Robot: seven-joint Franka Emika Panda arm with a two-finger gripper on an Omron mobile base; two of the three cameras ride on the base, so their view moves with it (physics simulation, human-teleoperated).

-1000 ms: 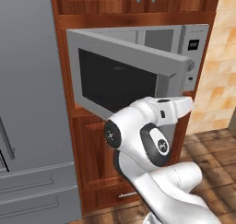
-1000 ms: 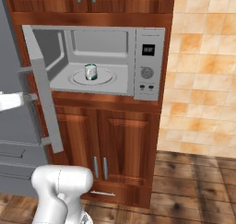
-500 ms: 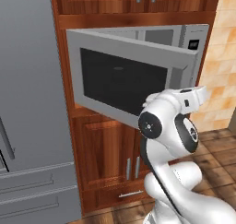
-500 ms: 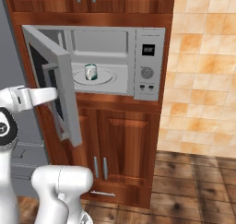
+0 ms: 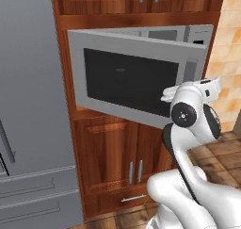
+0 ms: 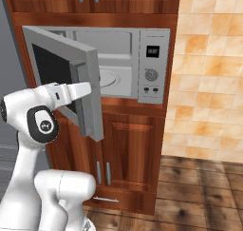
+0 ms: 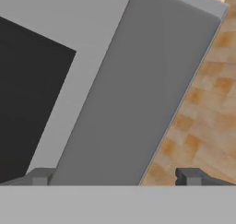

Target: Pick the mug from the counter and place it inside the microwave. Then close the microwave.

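Note:
The microwave (image 6: pixel 153 63) is built into the wooden cabinet wall, and its door (image 5: pixel 127 82) stands about half open, swung out on its left hinge. My gripper (image 7: pixel 115 177) is open and sits right against the door (image 7: pixel 129 94), with the door's free edge spanning the gap between the two fingertips. In the right base view my hand reaches the outer face of the door (image 6: pixel 61 68) from the left. Part of the turntable (image 6: pixel 114 78) shows inside. The mug is hidden behind the door. The counter is out of view.
A tall grey fridge (image 5: pixel 28 105) stands left of the microwave. Wooden cabinet doors (image 6: pixel 128 149) lie below it, with more above. An orange tiled wall (image 6: pixel 209 82) and a wooden floor (image 6: pixel 199 192) are to the right.
The door has swung from wide open to about half shut. My arm has moved right with it, staying against its outer face. The mug, seen before on the turntable, is now covered.

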